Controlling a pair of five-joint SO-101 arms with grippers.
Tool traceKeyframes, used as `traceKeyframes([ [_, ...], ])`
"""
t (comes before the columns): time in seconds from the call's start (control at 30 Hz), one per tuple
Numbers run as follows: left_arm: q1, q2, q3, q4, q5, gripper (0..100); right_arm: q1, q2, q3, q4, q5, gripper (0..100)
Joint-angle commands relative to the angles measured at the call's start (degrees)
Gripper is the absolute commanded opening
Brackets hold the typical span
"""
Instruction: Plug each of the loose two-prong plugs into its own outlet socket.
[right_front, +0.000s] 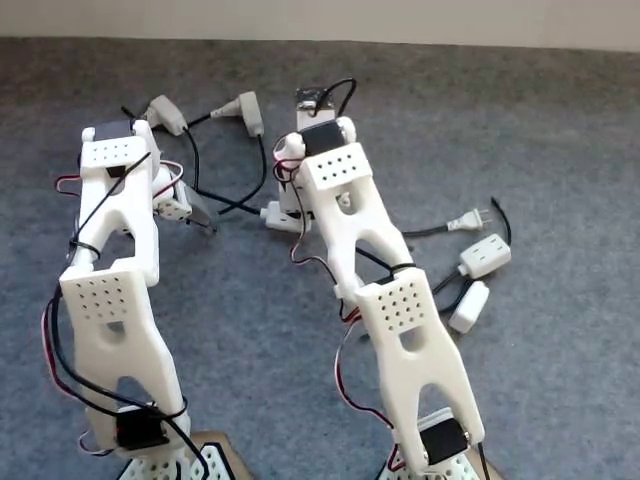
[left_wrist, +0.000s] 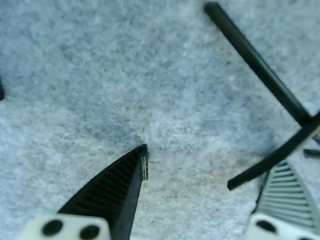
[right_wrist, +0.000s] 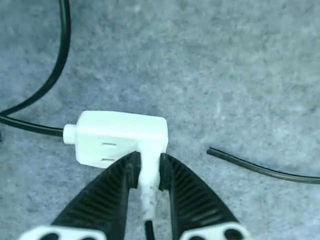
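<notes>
Loose plug (right_front: 470, 220) at 3 o'clock; right gripper (right_wrist: 149, 160), clamped on 1 white plug (right_wrist: 148, 192) against its socket (right_wrist: 120, 135) near centre, should push squarely until flush; left gripper (left_wrist: 212, 160), fingers apart, at 9 o'clock.

The working surface was covered from side to side by a grey, mottled, carpet-like covering (right_front: 560, 130), its pile short and fibrous, with lighter and darker flecks throughout. Seen close in both wrist views, the same covering showed a felted, slightly uneven nap. Along the far side of the high view the covering ended in a straight edge, beyond which ran a plain pale band (right_front: 420, 18); whether wall or floor could not be determined. At the near edge a corner of a flat brown board (right_front: 225, 452) lay on the covering. Lighting was soft and even; shadows were faint and diffuse.
</notes>
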Motion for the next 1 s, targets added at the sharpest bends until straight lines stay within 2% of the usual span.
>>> traceKeyframes([
  [0.0, 0.75, -0.4, -1.71, 0.0, -0.18, 36, -1.8, 0.75, 2.59, 1.98, 0.35, 1.8],
  [0.17, 0.66, -0.4, -1.71, -0.09, 0.0, 36, -2.33, 0.66, -2.42, 2.15, 5.63, 14.5],
  [0.27, 0.66, -0.4, -1.71, -0.09, 0.0, 36, -2.59, 0.75, -4.44, 2.15, 12.04, 19.4],
  [0.47, 0.66, -0.48, -1.71, -0.18, 0.09, 36, -5.76, 1.36, -8.4, 1.36, 25.23, 20.0],
  [0.67, 0.66, -0.48, -1.71, -0.18, 0.09, 36, -7.43, 4.0, -3.47, -4.7, 27.08, 20.1],
  [0.83, 0.66, -0.48, -1.71, -0.18, 0.09, 36, -8.48, 6.2, -5.23, -2.95, 32.7, 20.1],
  [0.97, 0.66, -0.48, -1.71, -0.18, 0.09, 36, -9.01, 6.2, -6.37, -2.77, 33.93, 19.9],
])
